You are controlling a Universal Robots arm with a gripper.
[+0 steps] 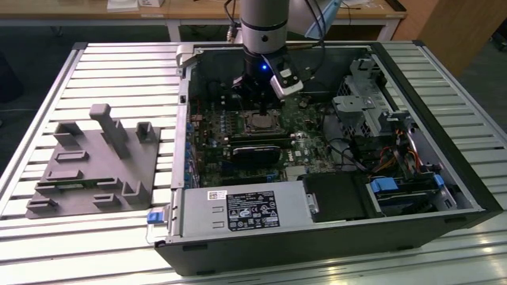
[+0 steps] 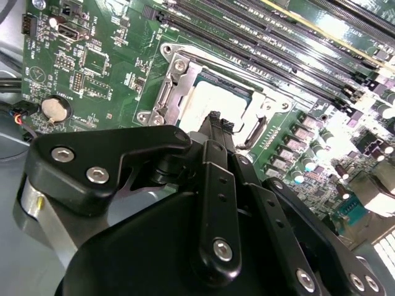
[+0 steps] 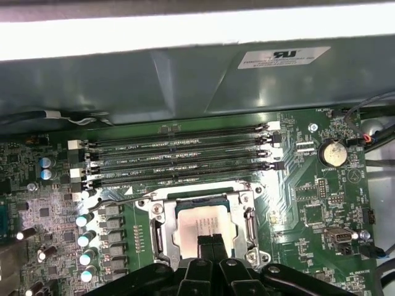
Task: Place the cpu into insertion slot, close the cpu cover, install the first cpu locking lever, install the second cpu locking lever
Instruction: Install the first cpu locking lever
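Observation:
The cpu [image 3: 196,223] lies flat in the insertion slot [image 3: 162,206] on the green board, its pale face [image 2: 199,103] showing. The silvery cpu cover [image 3: 250,219] lies down around the chip, its frame [image 2: 170,86] flat on the socket. My gripper [image 3: 210,242] stands right over the chip's near edge, its black fingertips [image 2: 213,123] pressed together with nothing between them. A thin wire locking lever [image 3: 120,198] runs out from one socket corner. A curved lever end [image 2: 254,131] sits beside the fingertips. In the exterior view the gripper [image 1: 262,110] hangs just above the socket [image 1: 260,123].
The open computer case [image 1: 333,233] walls in the board, with a drive cage [image 1: 360,95] and cables at the exterior view's right. Long black memory slots [image 3: 179,157] run beside the socket, capacitors [image 3: 83,237] on one side. A grey fixture block [image 1: 95,160] lies outside the case.

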